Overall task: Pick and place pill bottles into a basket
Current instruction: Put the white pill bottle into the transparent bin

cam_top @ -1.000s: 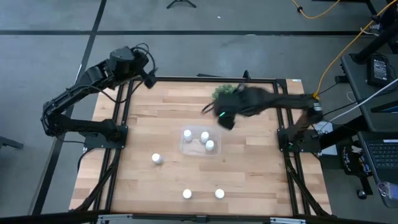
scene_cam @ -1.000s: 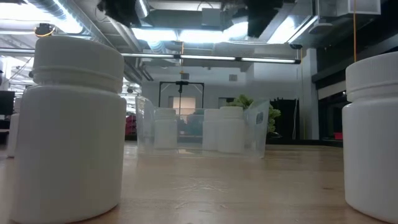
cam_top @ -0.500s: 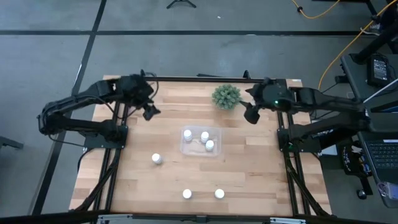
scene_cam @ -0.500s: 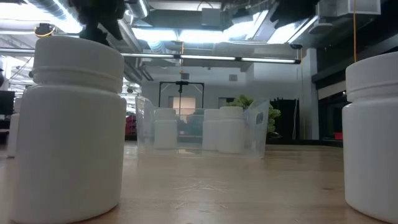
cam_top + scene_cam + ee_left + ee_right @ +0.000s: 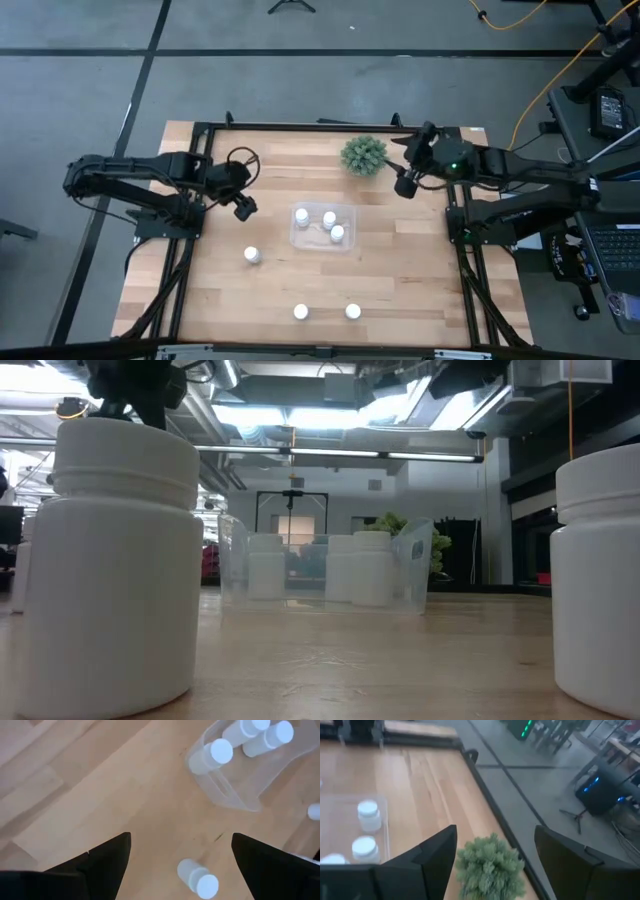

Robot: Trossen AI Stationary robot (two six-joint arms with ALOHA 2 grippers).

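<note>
The basket (image 5: 322, 227), clear and see-through, sits near the middle of the wooden surface (image 5: 400, 280) and serves as the reference here. Three pill bottles stand upright inside it: one (image 5: 301, 215) at its left end, one (image 5: 329, 218) toward its far side, and one (image 5: 338, 233) toward its right end. Three more stand on the bare surface outside it: one bottle (image 5: 252, 255) near the basket's left front corner, and a pair well in front of it, one (image 5: 300, 312) on the left and one (image 5: 353, 311) on the right. The left claw (image 5: 243, 207) hangs above the surface to the left of the basket, fingers (image 5: 107, 857) apart and holding nothing; its wrist view looks down on the basket and the nearby loose bottle. The right claw (image 5: 403, 184) hovers beyond the basket's right far corner, just beside a green plant (image 5: 363, 155), fingers (image 5: 440, 850) likewise apart and empty. The plant stands behind the basket, near the far edge of the surface.
</note>
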